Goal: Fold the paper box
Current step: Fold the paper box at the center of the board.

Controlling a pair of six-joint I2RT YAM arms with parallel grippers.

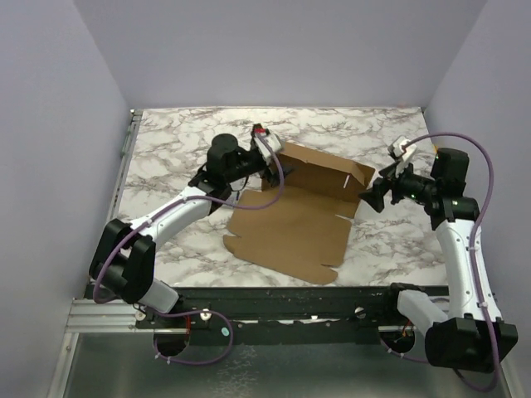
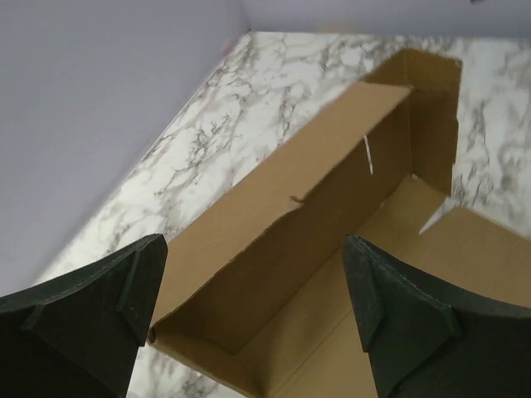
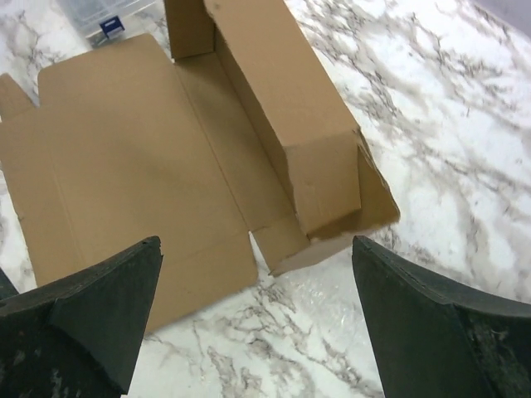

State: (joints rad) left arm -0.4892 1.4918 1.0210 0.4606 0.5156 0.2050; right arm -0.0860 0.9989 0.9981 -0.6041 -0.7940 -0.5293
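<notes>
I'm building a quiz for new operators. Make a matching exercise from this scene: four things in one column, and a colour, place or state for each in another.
1 paper box
2 left gripper
3 right gripper
4 table

A marbled white and grey
B open, beyond the box's right end
C brown, far wall raised
D open, at the box's left end

Pairs: 1-C, 2-D, 3-B, 4-A

Marble-patterned counter [image 1: 166, 141], white with grey veining. The paper box [image 1: 290, 228], a brown die-cut cardboard sheet, lies mostly flat near the centre, its far panel folded upright. A clear plastic case [image 3: 104, 15] lies just beside the sheet's left edge.
</notes>
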